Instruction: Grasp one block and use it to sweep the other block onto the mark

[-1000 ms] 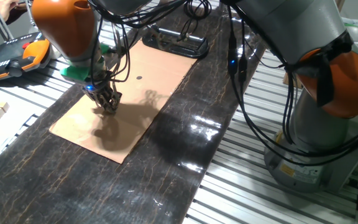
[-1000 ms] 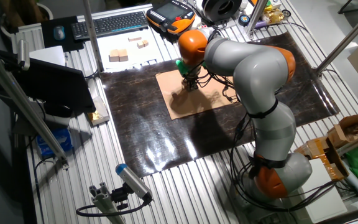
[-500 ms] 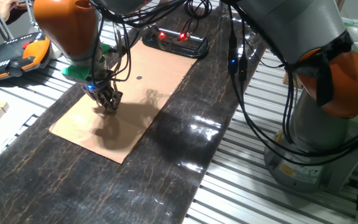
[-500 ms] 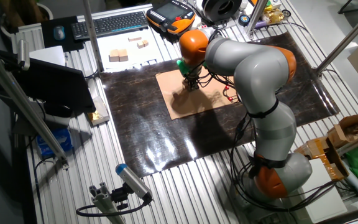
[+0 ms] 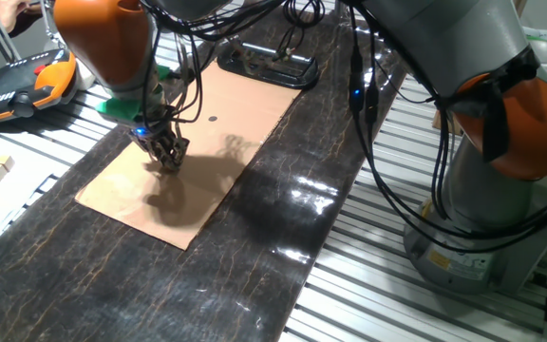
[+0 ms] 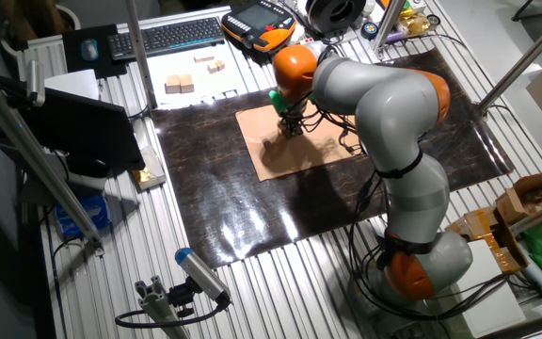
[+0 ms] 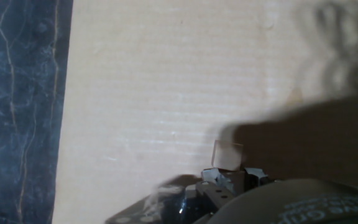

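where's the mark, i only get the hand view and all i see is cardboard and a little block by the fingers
Observer: The mark is a black dot on the cardboard sheet, farther up the sheet than the gripper in one fixed view.
Operator: any second block on the sheet
Observer: None that I can see. Spare wooden blocks lie off the mat near the keyboard.
Operator: is the gripper down low
Observer: Yes, its tips are right at the cardboard, about mid-sheet.

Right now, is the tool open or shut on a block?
Cannot tell. The tool sits low on the cardboard sheet; the hand view shows a pale block at its tip, but the fingers are too dark and small to read.
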Controlling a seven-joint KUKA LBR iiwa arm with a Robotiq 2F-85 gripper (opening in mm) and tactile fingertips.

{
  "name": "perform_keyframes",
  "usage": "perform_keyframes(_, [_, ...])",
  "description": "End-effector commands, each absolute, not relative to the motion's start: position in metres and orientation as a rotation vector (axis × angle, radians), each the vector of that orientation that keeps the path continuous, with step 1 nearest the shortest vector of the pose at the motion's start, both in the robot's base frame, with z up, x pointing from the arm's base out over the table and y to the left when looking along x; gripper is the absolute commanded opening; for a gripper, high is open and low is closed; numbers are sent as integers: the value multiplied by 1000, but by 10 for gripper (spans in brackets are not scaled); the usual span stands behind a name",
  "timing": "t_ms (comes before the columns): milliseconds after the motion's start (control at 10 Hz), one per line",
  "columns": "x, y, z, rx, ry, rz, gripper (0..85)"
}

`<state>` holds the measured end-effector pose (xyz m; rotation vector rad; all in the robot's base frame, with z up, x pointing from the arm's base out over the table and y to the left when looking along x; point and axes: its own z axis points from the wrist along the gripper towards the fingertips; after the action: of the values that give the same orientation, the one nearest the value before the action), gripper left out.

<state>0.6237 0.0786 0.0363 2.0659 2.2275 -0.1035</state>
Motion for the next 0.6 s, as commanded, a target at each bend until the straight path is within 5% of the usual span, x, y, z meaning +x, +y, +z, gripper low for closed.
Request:
perform_keyframes(0, [624,78,36,2064,2229,-104,7])
perform_keyframes(500, [623,72,35,2056,2229,-103,7])
